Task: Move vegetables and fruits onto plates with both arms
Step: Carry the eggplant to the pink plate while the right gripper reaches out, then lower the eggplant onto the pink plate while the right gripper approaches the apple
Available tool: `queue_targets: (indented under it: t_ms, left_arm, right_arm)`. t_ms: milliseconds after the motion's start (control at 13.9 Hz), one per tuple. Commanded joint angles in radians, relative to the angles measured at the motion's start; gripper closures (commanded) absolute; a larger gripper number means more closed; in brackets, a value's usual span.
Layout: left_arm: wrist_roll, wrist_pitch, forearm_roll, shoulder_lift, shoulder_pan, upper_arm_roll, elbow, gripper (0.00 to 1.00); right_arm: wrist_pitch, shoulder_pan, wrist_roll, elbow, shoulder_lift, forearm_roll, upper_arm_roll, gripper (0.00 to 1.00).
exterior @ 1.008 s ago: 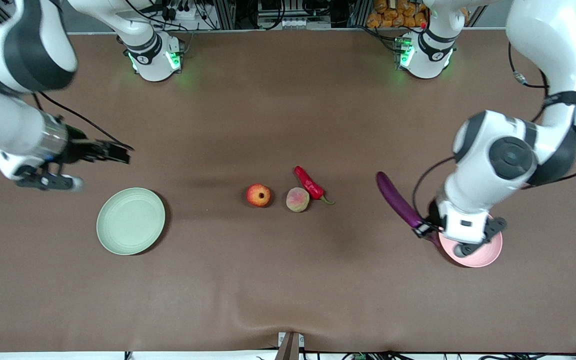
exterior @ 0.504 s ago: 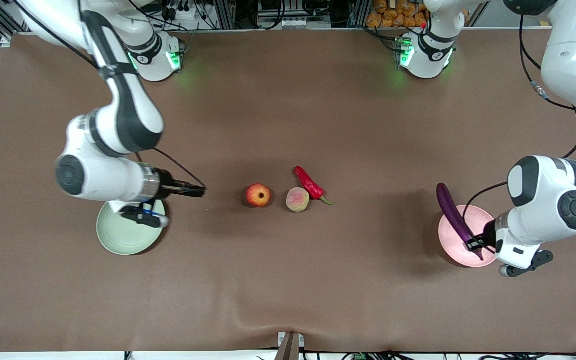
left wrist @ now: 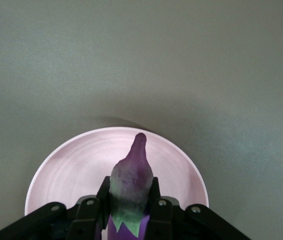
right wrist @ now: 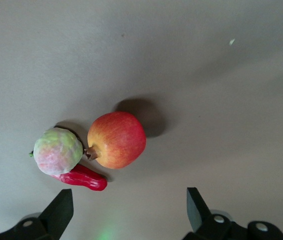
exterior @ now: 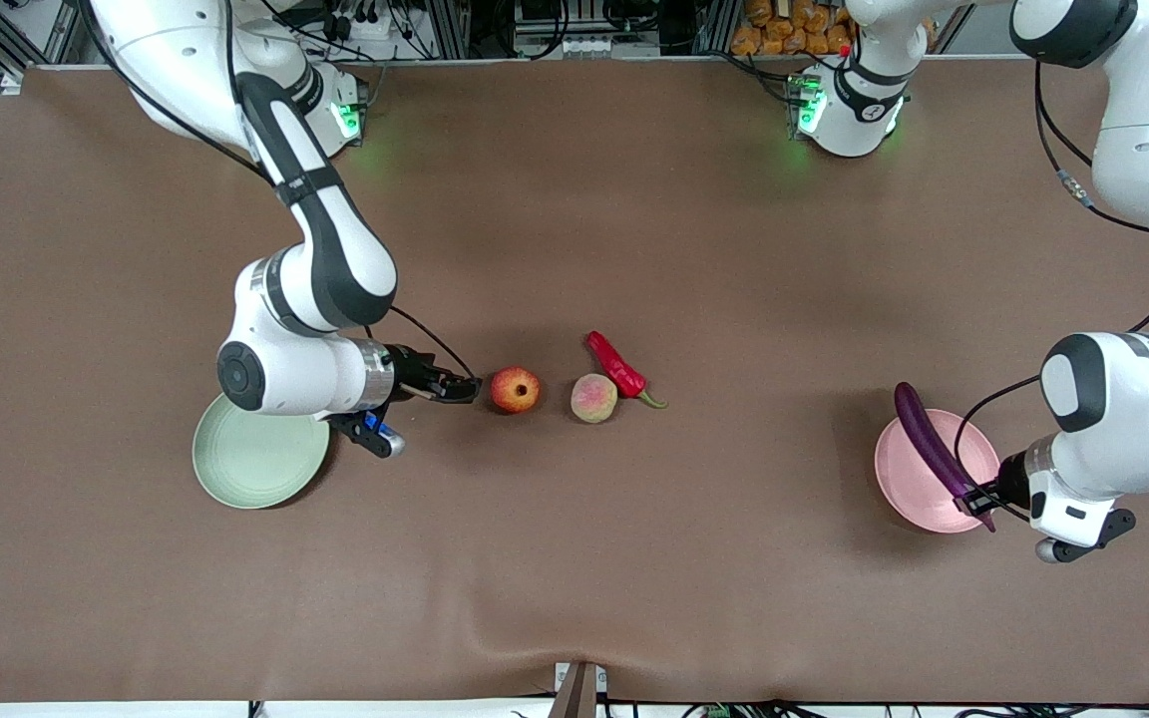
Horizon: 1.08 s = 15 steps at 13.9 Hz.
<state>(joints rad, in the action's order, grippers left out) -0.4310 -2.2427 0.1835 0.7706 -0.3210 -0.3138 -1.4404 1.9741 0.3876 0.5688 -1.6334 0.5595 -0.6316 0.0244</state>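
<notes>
1. Front view: the left gripper [exterior: 985,496] is clamped on the stem end of the long glossy purple eggplant [exterior: 931,451], holding it over the round pale pink matte plate [exterior: 909,489] at the left arm's end of the table.
2. Left wrist view: the eggplant [left wrist: 131,186] sits between the black fingers [left wrist: 157,210], its slender tip extending out over the pink plate [left wrist: 71,170].
3. Front view: the right gripper [exterior: 465,388] is low over the brown table [exterior: 574,558], just beside the round red-orange pomegranate-like fruit [exterior: 516,389].
4. Right wrist view: its fingertips [right wrist: 61,207] stand spread apart and empty, the pomegranate [right wrist: 116,139] ahead of them.
5. The round pinkish-green fuzzy peach [exterior: 594,398] lies near the pomegranate and touches the shiny red chili pepper [exterior: 618,367].
6. The round pale green matte plate [exterior: 255,464] lies partly beneath the right arm's wrist, holding nothing visible.
</notes>
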Motion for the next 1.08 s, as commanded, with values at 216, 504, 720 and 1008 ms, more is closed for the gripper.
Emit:
queue_targets:
  t_ms: [216, 504, 720, 1008]
  left_arm:
    - [0.044, -0.018, -0.021, 0.024, -0.009, 0.004, 0.025, 0.00]
    - [0.009, 0.072, -0.024, -0.017, 0.028, -0.007, 0.038, 0.00]
    - [-0.147, 0.159, -0.024, -0.066, 0.077, -0.037, 0.028, 0.00]
    - [-0.460, 0.253, -0.025, -0.122, 0.186, -0.080, -0.041, 0.00]
  right_arm:
    - [0.086, 0.023, 0.016, 0.018, 0.052, -0.053, 0.000, 0.00]
    - [0.103, 0.037, 0.017, 0.020, 0.066, -0.054, -0.001, 0.00]
    - [0.152, 0.062, 0.025, 0.017, 0.095, -0.078, 0.000, 0.00]
    - [0.193, 0.103, 0.028, 0.004, 0.125, -0.148, 0.000, 0.00]
